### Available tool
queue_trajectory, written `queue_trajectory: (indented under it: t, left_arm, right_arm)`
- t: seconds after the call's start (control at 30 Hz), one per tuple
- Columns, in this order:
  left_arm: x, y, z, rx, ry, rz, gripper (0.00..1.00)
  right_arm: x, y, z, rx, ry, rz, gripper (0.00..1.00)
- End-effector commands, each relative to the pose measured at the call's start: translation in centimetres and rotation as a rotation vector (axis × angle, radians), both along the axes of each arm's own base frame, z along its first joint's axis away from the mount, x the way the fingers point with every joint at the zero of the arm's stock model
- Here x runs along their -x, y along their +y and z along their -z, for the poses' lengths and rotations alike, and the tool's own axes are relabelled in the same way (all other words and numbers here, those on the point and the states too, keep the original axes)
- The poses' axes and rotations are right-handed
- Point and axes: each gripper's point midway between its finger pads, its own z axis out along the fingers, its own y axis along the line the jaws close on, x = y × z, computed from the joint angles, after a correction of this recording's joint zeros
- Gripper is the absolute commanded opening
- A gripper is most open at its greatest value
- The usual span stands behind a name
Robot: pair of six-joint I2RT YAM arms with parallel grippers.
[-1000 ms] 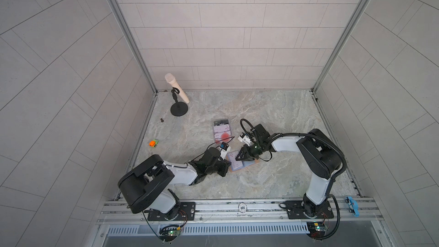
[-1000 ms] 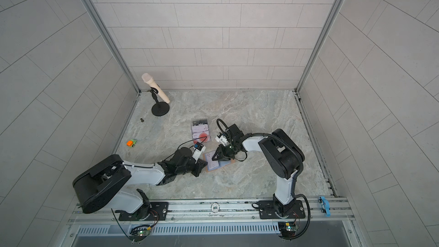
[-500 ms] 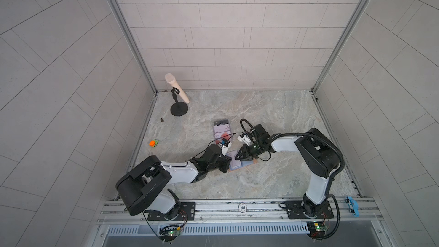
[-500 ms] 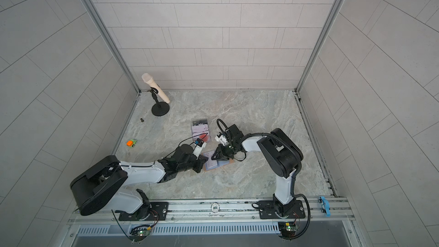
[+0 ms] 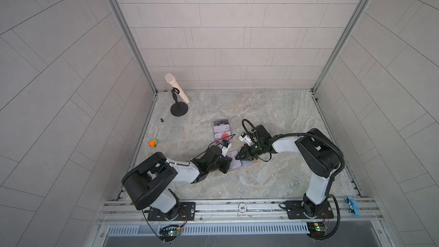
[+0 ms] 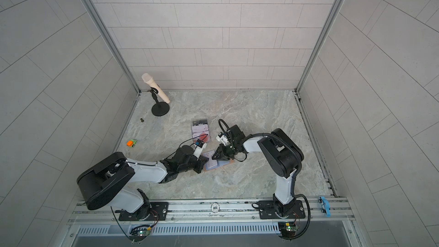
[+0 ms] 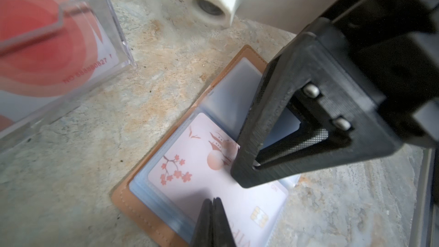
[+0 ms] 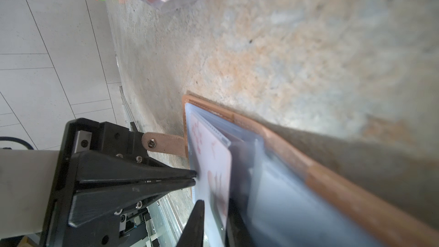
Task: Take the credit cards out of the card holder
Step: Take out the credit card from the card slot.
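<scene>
Card holder [image 7: 128, 200]: lies open on the bench [image 5: 273, 115], between the two arms.
Left pincer [image 8: 195, 178]: jaws together, tips against the clear sleeve's edge.
Right pincer [image 7: 249, 168]: jaws parted at the blossom card [image 7: 197, 162], which sits partly inside its sleeve.

On the desk [image 5: 273, 115] lies the open card holder [image 7: 133, 200], left pincer [image 8: 194, 178] at its left side, right pincer [image 5: 236, 157] on the card [image 7: 190, 169] inside. Behind sits a box [image 5: 222, 133]; well left, a toy car [image 5: 154, 143].
</scene>
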Motion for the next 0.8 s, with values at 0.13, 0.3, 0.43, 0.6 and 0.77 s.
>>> queue_trajectory:
  t: [0.13, 0.3, 0.43, 0.6, 0.77]
  left_arm:
    - [2.1, 2.2, 3.4, -0.100, 0.083, -0.007, 0.00]
    - [2.5, 2.2, 3.9, -0.113, 0.093, 0.001, 0.00]
    - [2.7, 2.3, 4.2, -0.122, 0.098, 0.000, 0.00]
    - [2.8, 2.4, 4.3, -0.127, 0.102, -0.001, 0.00]
    - [2.8, 2.5, 4.4, -0.129, 0.101, -0.002, 0.00]
  right_arm:
    - [-0.7, -0.2, -2.7, -0.068, -0.043, 0.024, 0.20]
    - [-0.7, 0.1, -3.3, -0.101, -0.039, 0.019, 0.20]
    - [-0.8, 0.2, -3.3, -0.102, -0.039, 0.018, 0.19]
    - [-0.8, 0.2, -2.9, -0.099, -0.026, 0.022, 0.13]
    - [-0.9, 0.2, -2.9, -0.099, -0.025, 0.024, 0.07]
